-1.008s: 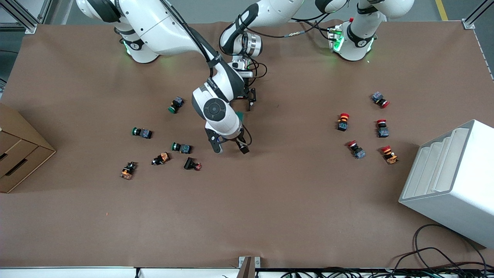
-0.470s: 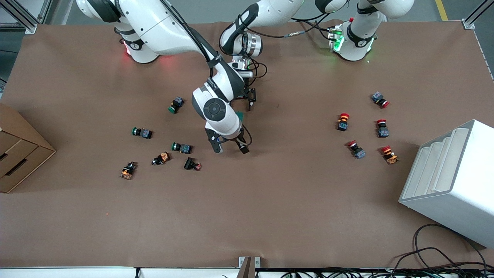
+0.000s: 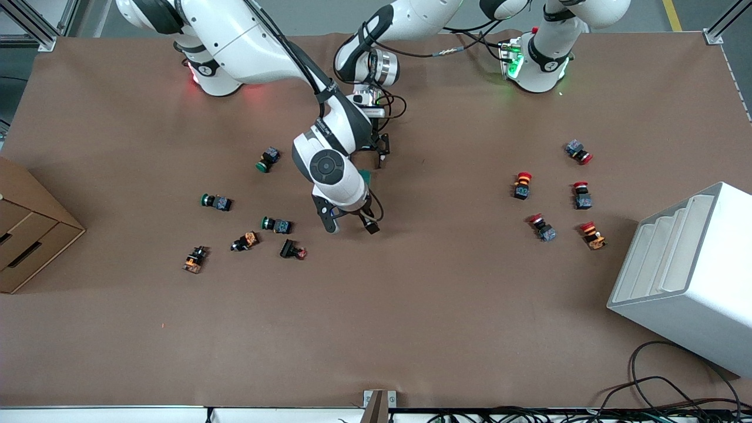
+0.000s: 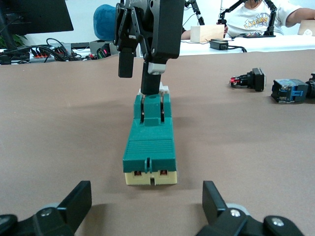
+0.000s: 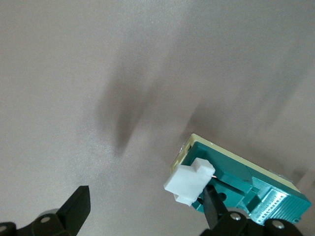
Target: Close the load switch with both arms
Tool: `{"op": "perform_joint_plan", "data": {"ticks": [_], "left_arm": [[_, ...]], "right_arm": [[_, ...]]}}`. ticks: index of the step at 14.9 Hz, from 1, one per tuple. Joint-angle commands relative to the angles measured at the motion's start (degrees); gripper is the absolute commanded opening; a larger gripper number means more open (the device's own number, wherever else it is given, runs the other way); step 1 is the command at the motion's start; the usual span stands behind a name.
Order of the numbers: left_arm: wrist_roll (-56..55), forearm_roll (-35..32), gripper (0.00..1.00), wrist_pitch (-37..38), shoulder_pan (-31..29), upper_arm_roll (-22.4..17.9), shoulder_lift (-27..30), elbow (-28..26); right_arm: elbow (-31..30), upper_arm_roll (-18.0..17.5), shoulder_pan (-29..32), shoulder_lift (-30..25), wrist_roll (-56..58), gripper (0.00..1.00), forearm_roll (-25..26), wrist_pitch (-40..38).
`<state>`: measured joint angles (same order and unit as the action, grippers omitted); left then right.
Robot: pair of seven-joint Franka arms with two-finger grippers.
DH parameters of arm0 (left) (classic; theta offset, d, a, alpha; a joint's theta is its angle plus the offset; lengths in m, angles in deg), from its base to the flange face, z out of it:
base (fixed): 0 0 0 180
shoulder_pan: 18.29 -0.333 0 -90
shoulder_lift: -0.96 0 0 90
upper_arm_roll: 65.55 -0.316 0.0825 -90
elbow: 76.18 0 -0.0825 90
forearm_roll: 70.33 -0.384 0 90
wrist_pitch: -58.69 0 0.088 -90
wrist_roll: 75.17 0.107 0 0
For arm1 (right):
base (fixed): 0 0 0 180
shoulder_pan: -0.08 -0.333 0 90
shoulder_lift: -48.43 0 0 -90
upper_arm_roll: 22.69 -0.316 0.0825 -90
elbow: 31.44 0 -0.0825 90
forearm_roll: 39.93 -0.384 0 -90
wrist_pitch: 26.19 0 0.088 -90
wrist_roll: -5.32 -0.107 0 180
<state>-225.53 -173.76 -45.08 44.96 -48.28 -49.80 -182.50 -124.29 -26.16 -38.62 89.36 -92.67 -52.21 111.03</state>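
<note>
Almost nothing has moved since a second ago. The one change is the light at the right arm's base (image 3: 198, 76): it was green then and glows red now, while the left arm's base (image 3: 516, 66) is lit green. On the brown table (image 3: 411, 329), nearest the front camera at the left arm's end, stands a white plastic bin with stepped slots (image 3: 675, 282); only its white walls show. At the right arm's end sits a brown cardboard box with drawers (image 3: 29, 235), and I cannot tell what is in it. A little farther lie small green-capped push buttons (image 3: 276, 224) toward the right arm's end and small red-capped push buttons (image 3: 540, 227) toward the left arm's end. The dark green oblong load switch (image 4: 149, 147) lies flat near the middle of the table, mostly hidden under the right arm in the front view. Its long side runs from one gripper to the other. The end with the white lever tab (image 5: 189, 183) points to the front camera, and the cream end points away from it. The right gripper (image 5: 145, 194) is over the lever end with its fingers apart, and one finger (image 4: 150, 83) touches the tab. The left gripper (image 4: 147, 201) sits low at the cream end, fingers spread wide, not touching the switch.
</note>
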Motion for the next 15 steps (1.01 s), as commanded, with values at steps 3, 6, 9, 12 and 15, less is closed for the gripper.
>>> {"op": "perform_joint_plan", "data": {"ticks": [3,6,9,12,15], "left_arm": [[0.1,0.5,0.99,0.1,0.7,0.0,-0.7,0.6],[0.1,0.5,0.99,0.1,0.7,0.0,-0.7,0.6],[0.1,0.5,0.99,0.1,0.7,0.0,-0.7,0.7],[0.2,0.6,0.99,-0.4,0.6,0.1,-0.1,0.9],[1.8,2.4,0.99,-0.4,0.1,1.4,0.0,1.6]], "right_arm": [[20.5,3.7,-2.2,4.3,-3.8,1.0,4.8,-13.5],[20.7,3.6,-3.7,4.3,-6.0,1.0,4.6,-13.3],[20.7,3.6,-3.8,4.2,-6.2,1.0,4.8,-13.2],[20.7,3.7,-2.0,3.9,0.6,1.0,6.9,-13.7],[19.6,3.7,3.6,0.6,15.8,1.0,7.1,-18.7]]}}
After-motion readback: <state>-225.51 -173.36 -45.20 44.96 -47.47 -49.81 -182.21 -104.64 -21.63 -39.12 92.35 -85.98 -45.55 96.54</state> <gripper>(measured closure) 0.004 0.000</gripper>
